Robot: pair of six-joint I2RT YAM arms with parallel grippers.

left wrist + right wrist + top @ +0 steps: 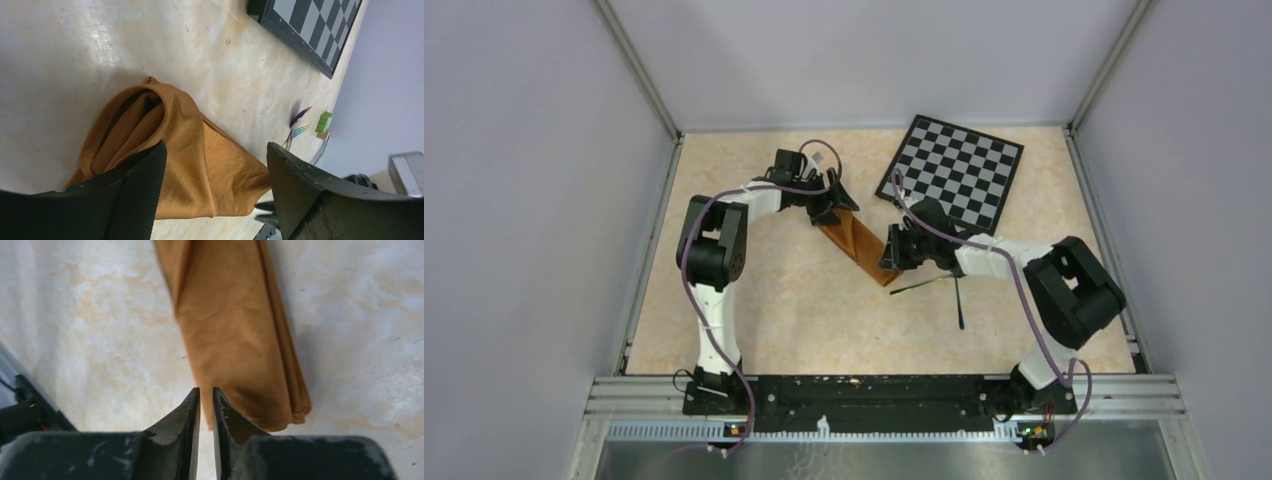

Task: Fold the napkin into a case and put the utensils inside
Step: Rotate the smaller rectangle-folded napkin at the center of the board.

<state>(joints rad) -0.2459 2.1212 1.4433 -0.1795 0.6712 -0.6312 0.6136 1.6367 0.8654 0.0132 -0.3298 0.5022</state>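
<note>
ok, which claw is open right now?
The left claw, at the folded napkin's far end: its fingers stand wide apart over the cloth. The right claw, at the near end, is closed to a thin slit.

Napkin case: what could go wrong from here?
1. Left fingers stand open around the case's puffed mouth end. With nothing pinning them, the folds might spring apart.
2. Right fingers are nearly closed at the case's near corner, with no cloth visibly between them. A pull there may slip or skew it.
3. The utensils lie close beside the right arm. A sweep could scatter them.
</note>
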